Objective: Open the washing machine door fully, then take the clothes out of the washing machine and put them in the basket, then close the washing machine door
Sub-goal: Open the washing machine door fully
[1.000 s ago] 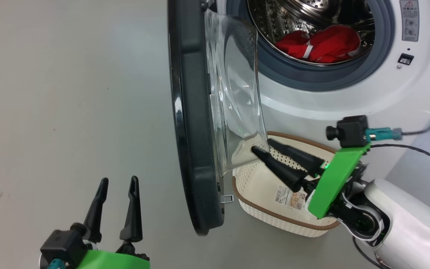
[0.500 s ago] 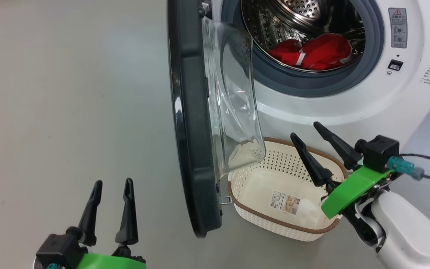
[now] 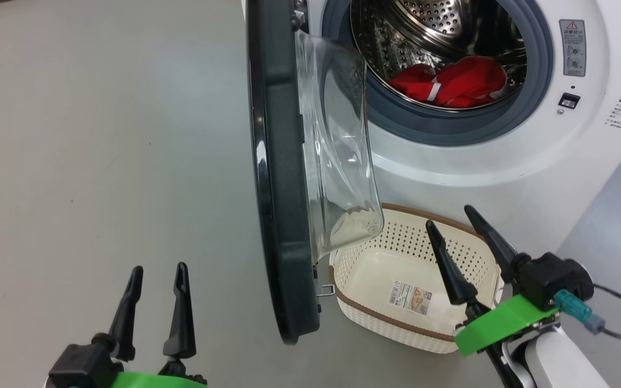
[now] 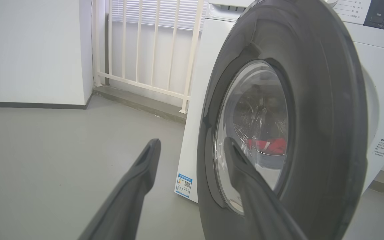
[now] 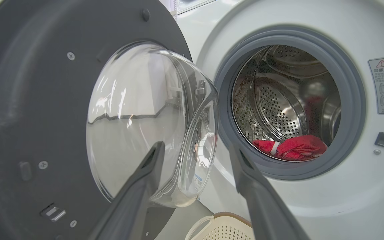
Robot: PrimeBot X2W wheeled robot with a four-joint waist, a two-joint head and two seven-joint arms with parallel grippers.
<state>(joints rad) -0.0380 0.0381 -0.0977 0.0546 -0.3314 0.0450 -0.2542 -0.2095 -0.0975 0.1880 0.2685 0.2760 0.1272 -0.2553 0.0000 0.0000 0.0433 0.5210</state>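
While bright red fabric clothes with white trim lie low in the perforated steel drum, our left gripper and right gripper gape empty; we judge the cloth soft, light, best pinched at a raised fold.

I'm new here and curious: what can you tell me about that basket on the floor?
The basket is small, cream-white plastic, a rounded rectangle with hole-pierced walls and a brown woven-look rim. It is empty but for a paper label on its base. It stands upright on the grey floor before the washer, its left end under the glass bowl of the open door. The open right fingers hang over its right end.
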